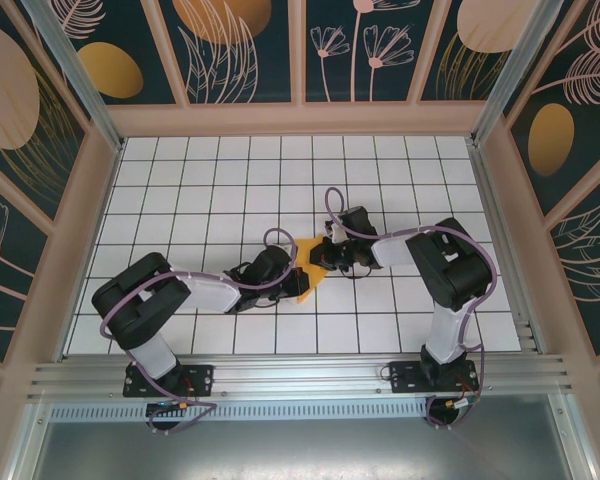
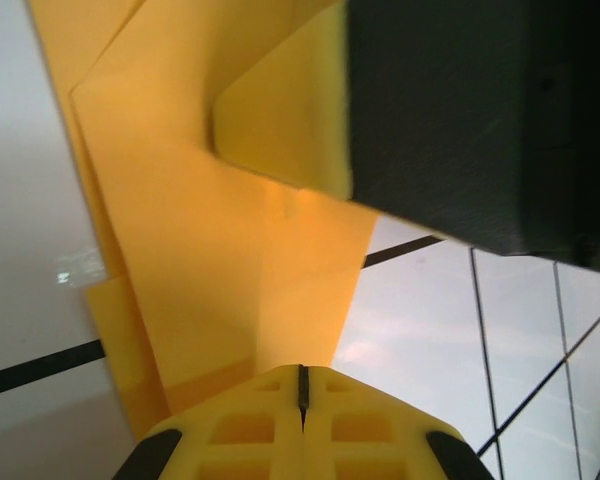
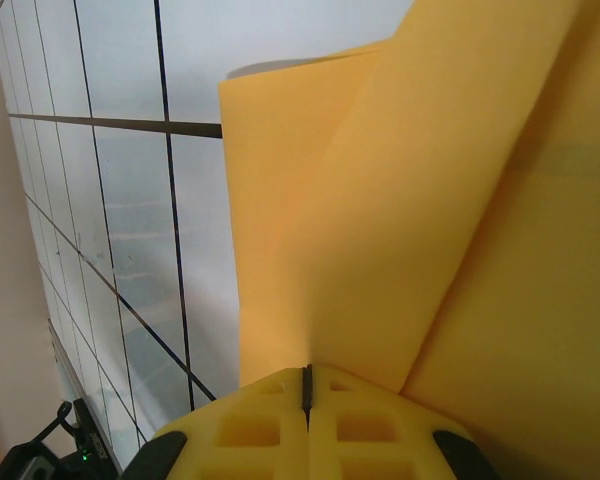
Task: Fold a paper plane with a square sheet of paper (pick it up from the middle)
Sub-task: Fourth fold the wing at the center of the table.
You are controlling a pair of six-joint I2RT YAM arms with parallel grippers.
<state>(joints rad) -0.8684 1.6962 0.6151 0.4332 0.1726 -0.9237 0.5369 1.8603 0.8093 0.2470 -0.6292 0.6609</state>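
The square sheet of paper (image 1: pixel 311 264), orange-yellow and folded into several layers, is held just above the white tiled floor at mid-table between both grippers. My left gripper (image 1: pixel 298 280) comes at it from the left. In the left wrist view its yellow fingertips (image 2: pixel 302 385) are shut with the paper (image 2: pixel 210 250) running out from between them. My right gripper (image 1: pixel 328 256) reaches in from the right and is shut (image 3: pixel 306 375) on another edge of the paper (image 3: pixel 400 230). The right gripper's black body (image 2: pixel 450 110) looms close over the paper in the left wrist view.
The white tiled floor (image 1: pixel 210 190) is boxed in by patterned walls with aluminium posts (image 1: pixel 490 110). A metal rail (image 1: pixel 300 375) runs along the near edge, where both arm bases are bolted. Purple cables loop along both arms.
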